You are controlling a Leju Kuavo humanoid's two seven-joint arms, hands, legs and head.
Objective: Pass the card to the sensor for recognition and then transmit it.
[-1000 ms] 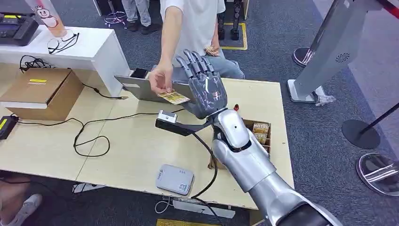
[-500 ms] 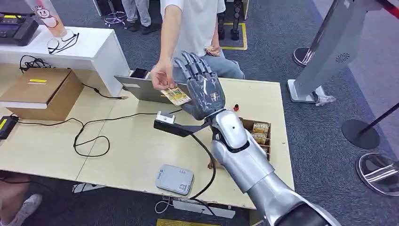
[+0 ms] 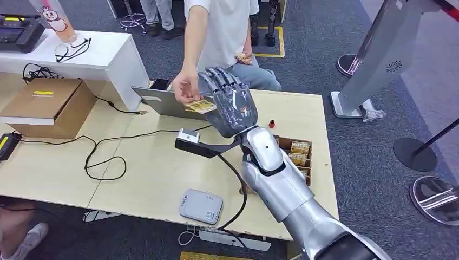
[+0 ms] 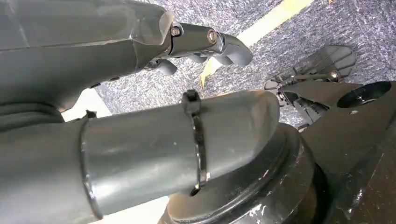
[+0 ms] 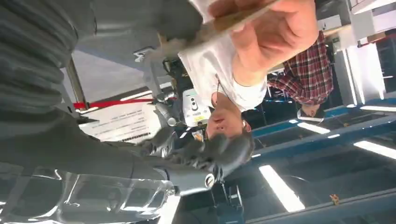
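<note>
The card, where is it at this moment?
In the head view the card is above the table's far side, in front of the laptop, between the person's hand and the right hand.

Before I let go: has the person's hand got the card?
Touching. The head view shows the person's hand pinching the card at its edge beside the right hand.
</note>
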